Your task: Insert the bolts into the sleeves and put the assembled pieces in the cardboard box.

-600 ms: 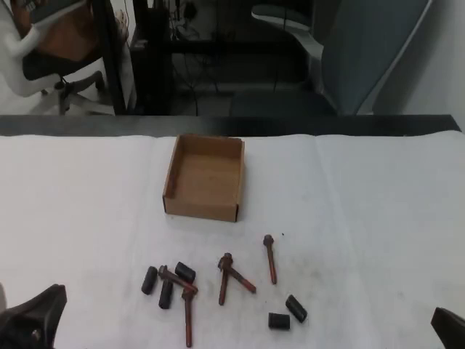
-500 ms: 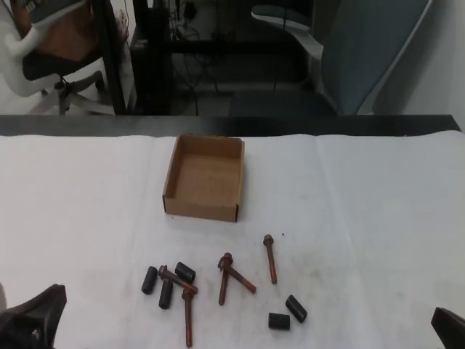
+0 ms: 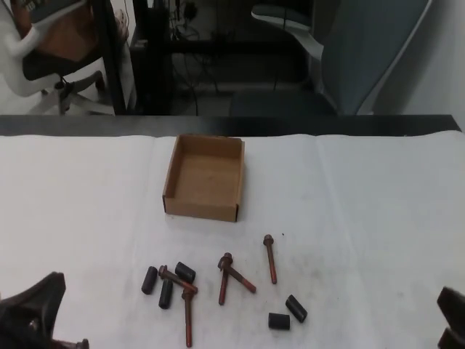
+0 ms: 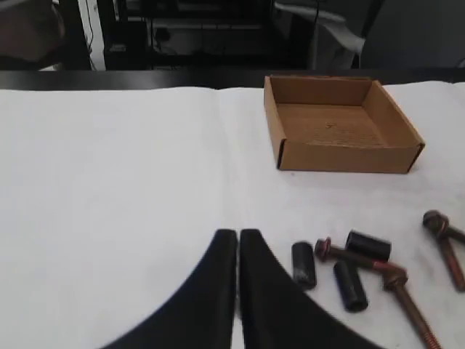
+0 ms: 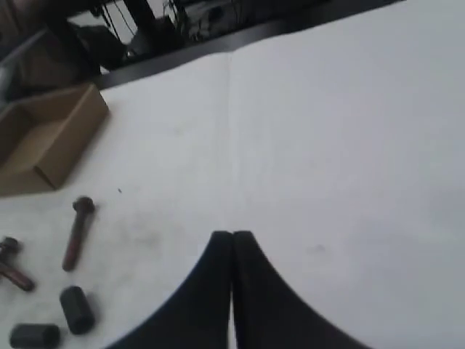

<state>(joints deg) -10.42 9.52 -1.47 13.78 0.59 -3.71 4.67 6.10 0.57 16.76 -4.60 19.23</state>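
Note:
Several rusty bolts lie on the white bench in front of the cardboard box (image 3: 204, 177): one bolt (image 3: 269, 258) alone, two crossed bolts (image 3: 229, 277), and two more (image 3: 182, 298) among black sleeves (image 3: 166, 281). Two more sleeves (image 3: 287, 313) lie nearer the right. My left gripper (image 4: 237, 234) is shut and holds nothing, at the bench's near left corner (image 3: 33, 313), well short of the sleeves (image 4: 341, 267). Shut and bare too is my right gripper (image 5: 232, 235), at the near right corner (image 3: 450, 327), away from the lone bolt (image 5: 76, 231) and two sleeves (image 5: 62, 320).
The box (image 4: 340, 123) is empty, its open top facing up. White cloth covers the bench, with wide free room on both sides of the parts. Office chairs and desk legs stand beyond the far edge.
Both arms have shifted slightly at the near corners of the high view. The bolts, sleeves and box have not moved.

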